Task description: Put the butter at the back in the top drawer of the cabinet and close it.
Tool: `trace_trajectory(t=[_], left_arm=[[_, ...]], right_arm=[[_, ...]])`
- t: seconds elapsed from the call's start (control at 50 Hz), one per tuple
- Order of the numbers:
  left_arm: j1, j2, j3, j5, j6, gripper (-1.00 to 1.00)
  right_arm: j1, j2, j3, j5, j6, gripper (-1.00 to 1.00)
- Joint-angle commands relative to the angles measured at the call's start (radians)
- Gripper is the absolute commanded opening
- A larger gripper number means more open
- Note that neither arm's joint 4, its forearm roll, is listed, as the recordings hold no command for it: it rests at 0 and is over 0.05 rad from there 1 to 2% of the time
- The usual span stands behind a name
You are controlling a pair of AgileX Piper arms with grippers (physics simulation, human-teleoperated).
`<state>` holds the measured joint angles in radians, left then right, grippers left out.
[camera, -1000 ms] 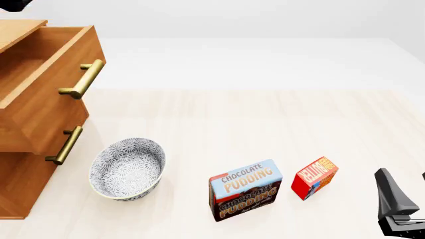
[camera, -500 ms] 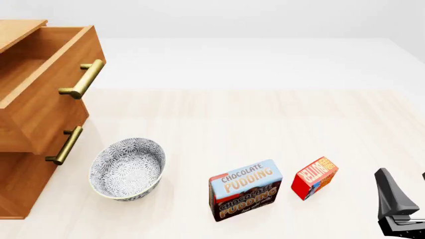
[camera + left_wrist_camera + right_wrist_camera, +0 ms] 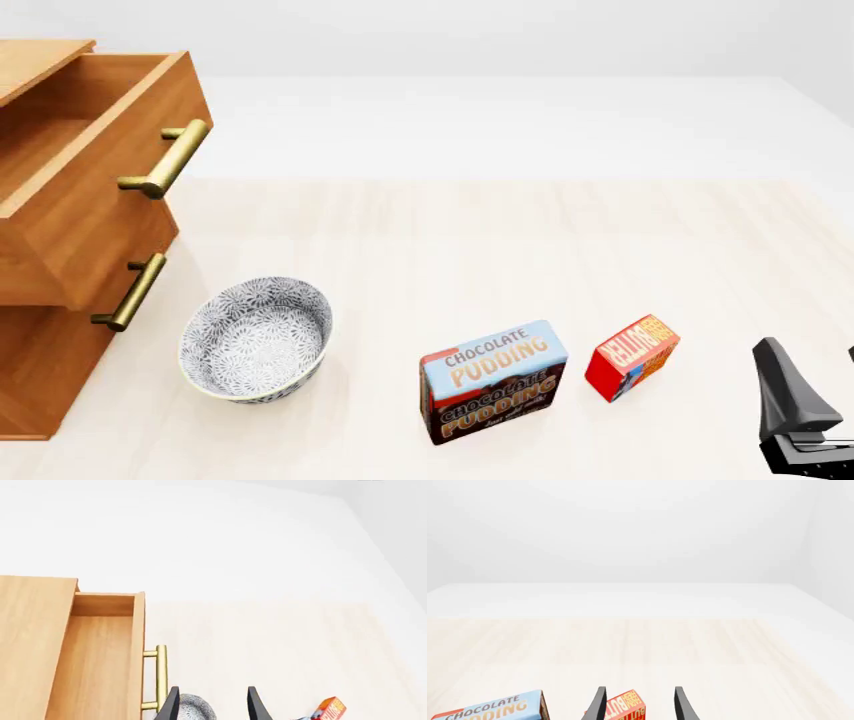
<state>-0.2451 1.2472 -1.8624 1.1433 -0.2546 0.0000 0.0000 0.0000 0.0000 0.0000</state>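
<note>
Nothing on the table has moved since the earlier frames. The small red butter box (image 3: 625,707) stands untouched just ahead of my spread right gripper (image 3: 637,705). The orange-brown wooden top drawer (image 3: 94,150) gapes open; my left gripper (image 3: 210,705) is spread, empty.

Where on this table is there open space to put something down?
The widest bare stretch is the far half of the table, beyond the bowl, pudding box and butter. The open top drawer is empty too. The near edge is crowded: those three line up there, with the right gripper beside the butter.
</note>
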Motion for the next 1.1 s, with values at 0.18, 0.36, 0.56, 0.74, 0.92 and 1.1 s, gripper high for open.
trace_trajectory(t=[0.18,0.36,0.56,0.74,0.92,1.1], left_arm=[[0.069,-0.012,-0.012,0.038,0.020,1.00],[0.078,-0.012,0.005,0.037,0.020,1.00],[0.103,-0.019,-0.012,0.051,0.029,1.00],[0.138,-0.029,-0.008,0.060,0.053,1.00],[0.154,-0.037,0.013,0.056,0.059,1.00],[0.166,-0.045,0.048,0.033,0.066,1.00]], right_arm=[[0.000,0.000,0.000,0.000,0.000,1.00],[0.000,0.000,0.000,0.000,0.000,1.00],[0.000,0.000,0.000,0.000,0.000,1.00],[0.000,0.000,0.000,0.000,0.000,1.00],[0.000,0.000,0.000,0.000,0.000,1.00],[0.000,0.000,0.000,0.000,0.000,1.00]])
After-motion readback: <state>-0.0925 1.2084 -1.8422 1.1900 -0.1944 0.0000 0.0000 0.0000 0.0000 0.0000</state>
